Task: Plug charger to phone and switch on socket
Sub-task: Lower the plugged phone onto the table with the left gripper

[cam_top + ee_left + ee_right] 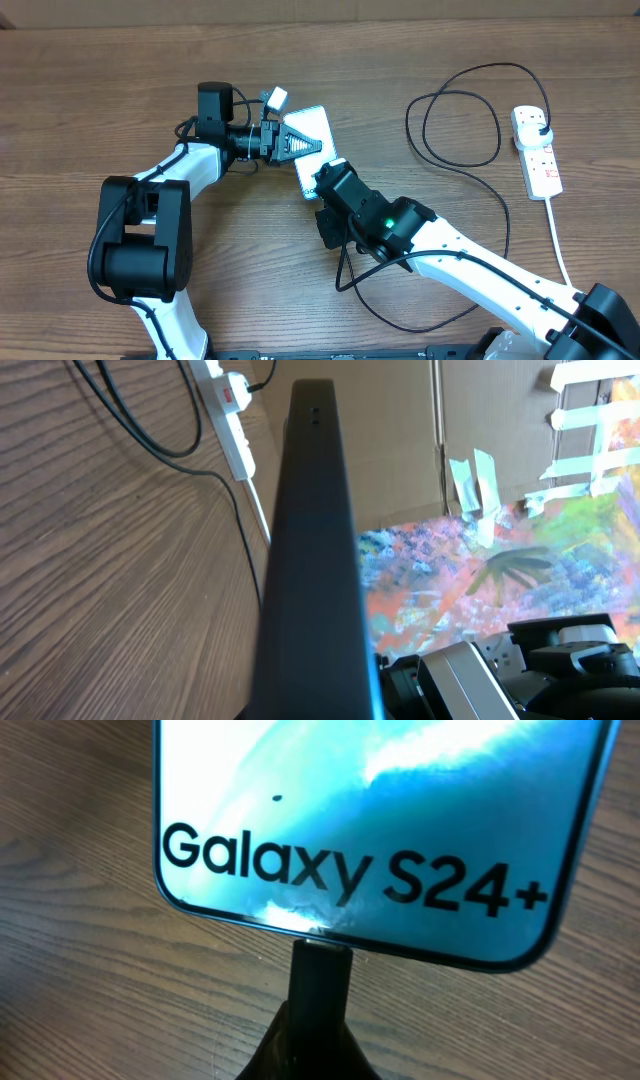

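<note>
Centre of overhead frame: L gripper [303, 146] clamped on phone [314, 124], a slim rect w/ glossy pale-blue screen. R gripper [326, 186] closed on charger [320, 970] at phone's lower end. R wrist view only: matte black tip touching rounded bottom edge, under bold "Galaxy S24+" txt. L wrist view only: phone edge-on, thin dark slab. White plastic socket [537, 150] w/ red switches at frame right, on wood-grain table [100, 80]

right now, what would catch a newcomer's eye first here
Both arms meet mid-table at the phone: the left gripper clamps it while the right gripper holds the charger tip at its short edge. Its bright blue screen reads Galaxy S24+. The white power strip lies at the far right.
</note>
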Controlling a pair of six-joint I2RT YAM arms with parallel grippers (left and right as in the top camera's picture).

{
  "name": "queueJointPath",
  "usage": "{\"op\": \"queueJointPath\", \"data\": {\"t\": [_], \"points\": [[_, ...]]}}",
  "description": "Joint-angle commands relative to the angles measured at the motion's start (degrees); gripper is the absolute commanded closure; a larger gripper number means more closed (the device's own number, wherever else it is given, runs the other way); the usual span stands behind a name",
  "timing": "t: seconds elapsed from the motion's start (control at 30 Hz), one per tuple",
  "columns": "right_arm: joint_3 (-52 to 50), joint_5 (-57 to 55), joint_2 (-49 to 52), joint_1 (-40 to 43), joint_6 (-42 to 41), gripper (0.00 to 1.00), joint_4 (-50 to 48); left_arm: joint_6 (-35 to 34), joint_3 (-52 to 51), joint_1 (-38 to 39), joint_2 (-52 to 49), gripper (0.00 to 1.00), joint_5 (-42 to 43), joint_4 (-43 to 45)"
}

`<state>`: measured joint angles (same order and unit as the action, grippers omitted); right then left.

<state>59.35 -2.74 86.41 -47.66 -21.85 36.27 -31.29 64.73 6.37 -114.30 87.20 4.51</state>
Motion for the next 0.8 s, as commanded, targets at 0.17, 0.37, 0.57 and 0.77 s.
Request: {"op": "queueJointPath", "data": {"t": [0.17, 0.37, 0.57, 0.77], "points": [[5.4, -4.0, -0.3, 0.4, 5.6, 0.96, -10.6, 3.3, 0.5, 3.9, 0.2, 0.96, 3.5, -0.7], [5.5, -3.7, -0.3, 1.9, 3.9, 0.96, -11.4, 6.8, 0.5, 4.0, 0.2, 0.96, 3.5, -11.2], [7.2, -3.7, -2.1, 2.0, 3.9, 0.57, -8.4, 6.8, 0.5, 4.1, 0.2, 0.96, 2.9, -11.0], [12.7, -3.7, -9.9, 2.1, 3.9, 0.09, 3.8, -4.3, 0.8, 5.6, 0.7, 0.96, -15.2, -10.5]]}}
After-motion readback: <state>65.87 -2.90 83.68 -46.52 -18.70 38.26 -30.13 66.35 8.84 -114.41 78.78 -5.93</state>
